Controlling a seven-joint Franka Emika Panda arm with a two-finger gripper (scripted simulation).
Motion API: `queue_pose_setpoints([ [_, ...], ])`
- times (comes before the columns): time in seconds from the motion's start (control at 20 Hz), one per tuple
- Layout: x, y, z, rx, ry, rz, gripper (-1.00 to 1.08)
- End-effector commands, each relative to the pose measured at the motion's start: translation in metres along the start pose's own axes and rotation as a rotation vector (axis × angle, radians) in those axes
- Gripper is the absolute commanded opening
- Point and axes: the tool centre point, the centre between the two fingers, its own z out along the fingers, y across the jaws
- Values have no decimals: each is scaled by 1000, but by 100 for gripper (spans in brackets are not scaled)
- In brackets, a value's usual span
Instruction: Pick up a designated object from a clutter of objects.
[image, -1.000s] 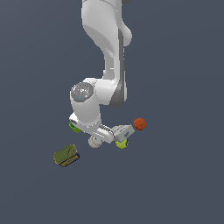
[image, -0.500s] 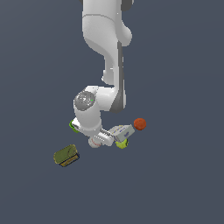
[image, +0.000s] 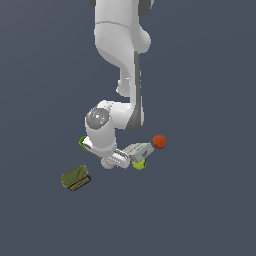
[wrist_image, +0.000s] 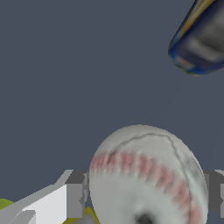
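While the arm bends low over the clutter, the baseball (wrist_image: 146, 175) sits between the gripper (wrist_image: 146, 192) fingers (wrist_image: 75, 192). Jaws spread, flanking it; contact unclear. Olive tin (image: 75, 178) lies apart.

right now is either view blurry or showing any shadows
Exterior view: soft and low-detail, flat lighting, no cast shadows on the floor around the olive tin. Wrist view: the baseball sits close up low in the frame, its red stitching smeared and blurry.
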Motion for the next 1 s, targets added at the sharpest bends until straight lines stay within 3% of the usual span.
queue_pose_setpoints([
  [0.0,0,0,1,0,0,1,-100],
  [0.5,-4,-3,-4,0,0,0,-100],
  [0.95,-33,-20,-35,0,0,0,-100],
])
